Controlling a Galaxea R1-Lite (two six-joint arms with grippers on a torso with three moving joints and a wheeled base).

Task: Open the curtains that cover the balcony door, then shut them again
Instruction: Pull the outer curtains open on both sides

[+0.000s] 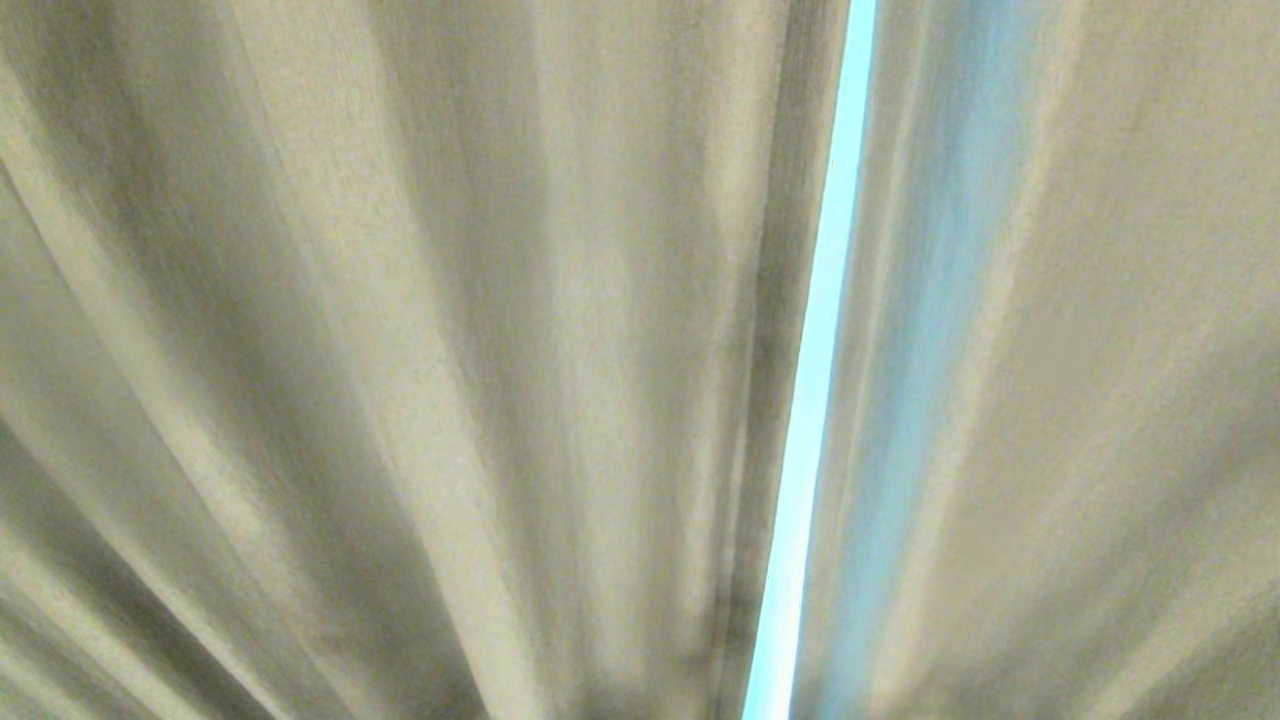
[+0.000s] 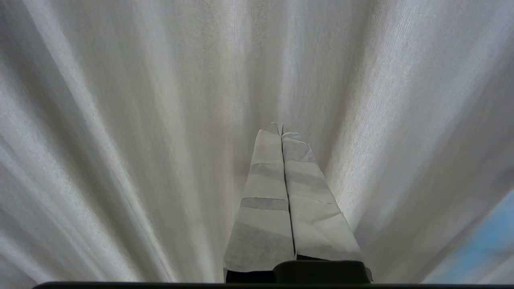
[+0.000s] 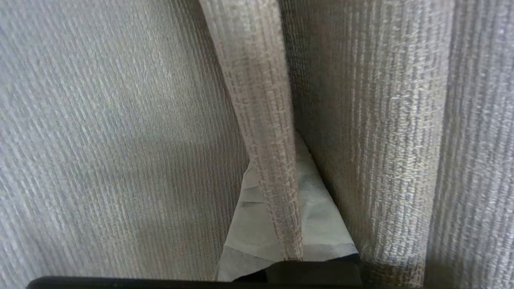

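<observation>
Quick count, there's not much to tally. From the head camera: two curtain panels, one on the left [image 1: 400, 350] and one on the right [image 1: 1100, 350], with a single thin bright gap [image 1: 815, 350] running between them. That's one slit of light, no more.

Claws: two in total, one per wrist camera. The left claw [image 2: 281, 128] has two taped fingers [image 2: 265, 200] pressed flat together in front of the fabric. The right claw [image 3: 295, 138] shows two taped fingers [image 3: 249, 224] as well, with one hemmed curtain edge [image 3: 261, 100] hanging across the middle of them.

So: two panels, one gap, two claws, four fingers, one hem edge.
</observation>
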